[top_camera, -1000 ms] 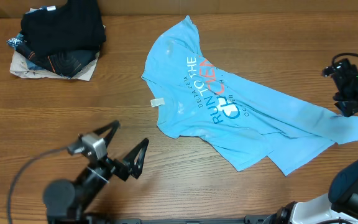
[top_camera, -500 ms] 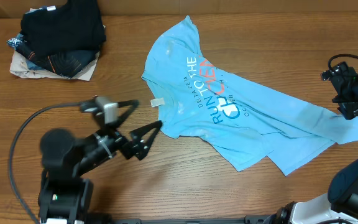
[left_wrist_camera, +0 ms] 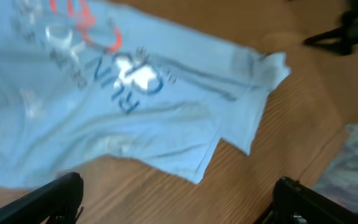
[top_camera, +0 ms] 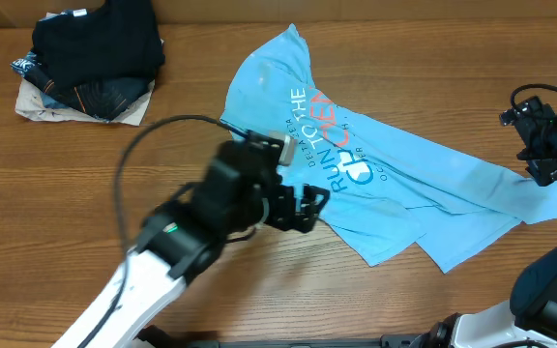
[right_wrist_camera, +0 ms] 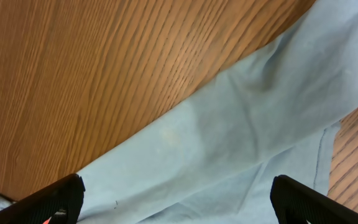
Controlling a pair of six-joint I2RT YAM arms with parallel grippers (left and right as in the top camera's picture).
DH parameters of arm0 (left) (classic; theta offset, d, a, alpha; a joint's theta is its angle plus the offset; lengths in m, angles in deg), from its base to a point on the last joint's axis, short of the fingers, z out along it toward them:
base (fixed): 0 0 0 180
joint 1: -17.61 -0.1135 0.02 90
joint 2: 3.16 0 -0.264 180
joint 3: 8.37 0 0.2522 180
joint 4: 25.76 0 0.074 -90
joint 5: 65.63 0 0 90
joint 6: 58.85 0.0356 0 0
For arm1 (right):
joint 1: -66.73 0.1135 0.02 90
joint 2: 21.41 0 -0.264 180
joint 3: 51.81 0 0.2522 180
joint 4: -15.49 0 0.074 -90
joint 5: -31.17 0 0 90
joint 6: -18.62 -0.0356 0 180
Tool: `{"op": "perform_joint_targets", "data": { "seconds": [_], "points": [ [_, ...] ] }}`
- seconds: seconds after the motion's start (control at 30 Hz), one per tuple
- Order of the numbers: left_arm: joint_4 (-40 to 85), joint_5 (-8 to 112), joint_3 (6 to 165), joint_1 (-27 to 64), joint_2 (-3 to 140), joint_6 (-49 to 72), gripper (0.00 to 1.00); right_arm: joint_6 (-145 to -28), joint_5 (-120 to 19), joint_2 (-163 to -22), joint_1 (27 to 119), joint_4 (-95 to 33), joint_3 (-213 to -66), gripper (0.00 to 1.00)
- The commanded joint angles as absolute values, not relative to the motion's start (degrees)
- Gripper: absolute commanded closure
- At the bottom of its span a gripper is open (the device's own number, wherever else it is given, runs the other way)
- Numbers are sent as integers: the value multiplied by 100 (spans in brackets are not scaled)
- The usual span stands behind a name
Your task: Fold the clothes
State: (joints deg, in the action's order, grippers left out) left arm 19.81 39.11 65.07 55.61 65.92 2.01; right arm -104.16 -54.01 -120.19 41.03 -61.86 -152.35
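Left gripper (top_camera: 309,207) has swung in from the near left of the bench (top_camera: 66,184) to the near edge of the T-shirt (top_camera: 395,174), fingers spread wide. Right gripper (top_camera: 542,166) hovers over its right end, likewise spread. The sky-blue shirt lies rumpled mid-bench, lettering up, unfolded. The likely next move is to pinch an edge and flatten it.

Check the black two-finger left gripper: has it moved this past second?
Yes. The left gripper has swung right, away from the dark folded pile, to the near edge of the light sky-blue T-shirt.
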Motion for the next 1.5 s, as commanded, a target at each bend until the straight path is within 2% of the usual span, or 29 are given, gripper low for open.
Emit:
{"op": "perform_joint_targets", "data": {
  "seconds": [0.0, 0.2, 0.67, 0.93, 1.0, 1.07, 1.1, 1.47],
  "points": [
    [1940, 3515, 6610, 5843, 7311, -1047, 0, -10413, -5497, -11951, 4110, -6138, -15327, 0],
    [1496, 3373, 6702, 6488, 8526, -1406, 0, -10411, -5497, -11951, 4110, -6103, -15327, 0],
    [1818, 2871, 7998, 7161, 10443, -1368, 2, -10411, -5548, -11951, 4110, -6101, -15327, 0],
    [2532, 2746, 8378, 7434, 10816, -1644, 5, -10413, -5585, -11951, 4110, -6079, -15327, 0],
    [2572, 2595, 8378, 7504, 10849, -1751, 8, -10413, -5585, -11951, 4110, -6073, -15327, 0],
    [2561, 2530, 8378, 7541, 10884, -1843, 22, -10413, -5585, -11951, 4110, -6075, -15327, 0],
    [2558, 2530, 8378, 7539, 10897, -1887, 25, -10413, -5585, -11951, 4110, -6075, -15327, 0],
    [2572, 2589, 8378, 7541, 10906, -2057, 21, -10413, -5583, -11951, 4110, -6147, -15327, 0]
  ]
}}
